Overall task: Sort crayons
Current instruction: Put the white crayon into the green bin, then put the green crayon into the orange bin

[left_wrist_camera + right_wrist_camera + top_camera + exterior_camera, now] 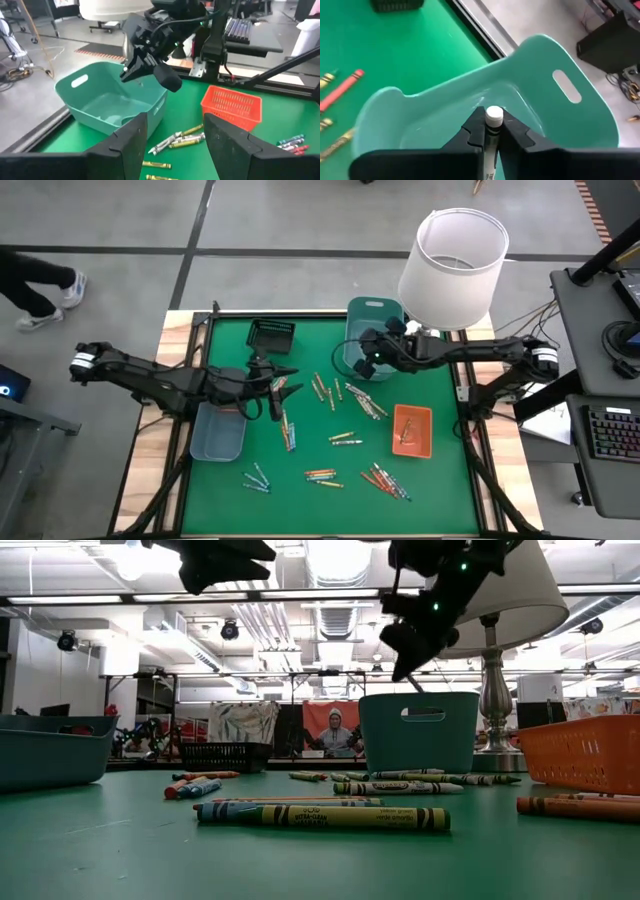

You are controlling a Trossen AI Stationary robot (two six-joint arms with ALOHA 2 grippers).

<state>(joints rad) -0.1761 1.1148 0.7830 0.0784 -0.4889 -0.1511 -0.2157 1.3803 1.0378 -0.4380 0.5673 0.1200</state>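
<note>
Crayon (493, 116) mostly hidden between fingers (474, 132).

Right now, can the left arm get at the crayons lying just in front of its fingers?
Probably yes. The left gripper is open and empty above the mat, the crayons lie loose right beside it, and nothing stands between them.

A robotics lab or workshop is indicated: an open hall with a grey concrete floor (300, 220), exposed ceiling ducts (270, 625) and strip lights is seen behind the green table (320, 500). A side desk with a keyboard (612, 442) and loose cables (520, 315) is placed alongside.
</note>
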